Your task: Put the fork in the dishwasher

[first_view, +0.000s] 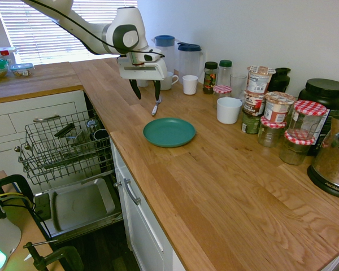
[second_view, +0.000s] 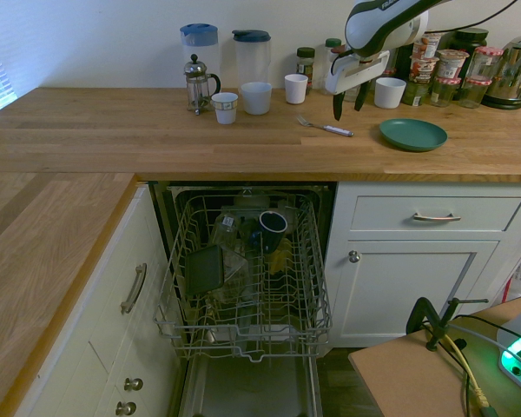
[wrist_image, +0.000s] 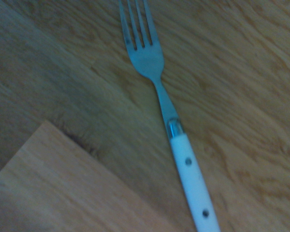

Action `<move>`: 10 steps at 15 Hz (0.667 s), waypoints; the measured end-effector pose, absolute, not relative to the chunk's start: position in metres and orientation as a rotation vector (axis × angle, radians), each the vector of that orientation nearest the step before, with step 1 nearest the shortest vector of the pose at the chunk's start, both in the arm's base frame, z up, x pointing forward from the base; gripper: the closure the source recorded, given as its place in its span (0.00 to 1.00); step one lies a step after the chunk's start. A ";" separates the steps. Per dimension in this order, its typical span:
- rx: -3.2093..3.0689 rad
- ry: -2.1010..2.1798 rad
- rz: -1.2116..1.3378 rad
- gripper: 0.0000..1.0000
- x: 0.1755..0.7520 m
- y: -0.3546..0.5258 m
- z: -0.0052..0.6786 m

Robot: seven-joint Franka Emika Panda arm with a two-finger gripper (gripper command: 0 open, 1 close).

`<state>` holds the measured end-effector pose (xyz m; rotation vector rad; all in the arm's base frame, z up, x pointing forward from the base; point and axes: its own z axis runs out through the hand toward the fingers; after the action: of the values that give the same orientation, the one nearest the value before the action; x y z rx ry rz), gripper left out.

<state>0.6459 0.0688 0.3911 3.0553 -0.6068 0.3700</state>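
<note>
- We see the gripper (first_view: 146,90) hanging above the wooden counter (first_view: 226,186), pointing steeply down, its two dark fingers spread wide with nothing between them.
- The fork (first_view: 156,106) lies flat on the counter just below the fingertips, apart from them; we cannot see any contact.
- In the second exterior view the fork (second_view: 326,128) lies between the white cups and the teal plate (second_view: 412,134), with the gripper (second_view: 349,102) over its handle end.
- The wrist view shows the fork (wrist_image: 159,96) from close by: metal tines and neck, a white handle with two dark rivets, lying across the wood grain.
- The teal plate (first_view: 169,132) lies near the fork, towards the counter's front edge, not touching it.
- The dishwasher (second_view: 247,287) stands open below the counter, its wire rack (first_view: 62,148) pulled out over the lowered door panel (first_view: 79,204).
- In the rack we make out a dark mug (second_view: 272,228) and a dark square item (second_view: 206,268); the rest is hard to tell.
- Along the wall stand two blue-lidded pitchers (second_view: 250,56), a French press (second_view: 200,85), several white cups (second_view: 256,97) and a cluster of jars with red checked lids (first_view: 296,132).
- A white cup (first_view: 229,110) stands beside the jars, well apart from the fork.
</note>
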 end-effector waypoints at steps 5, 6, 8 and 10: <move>3.147 -0.408 0.284 0.00 0.682 0.086 0.369; 3.153 -0.397 0.263 0.00 0.686 0.085 0.366; 3.157 -0.390 0.230 0.00 0.694 0.082 0.361; 3.149 -0.394 0.199 0.00 0.700 0.079 0.356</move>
<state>0.6997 0.0788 0.3560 3.1486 -0.3943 0.1986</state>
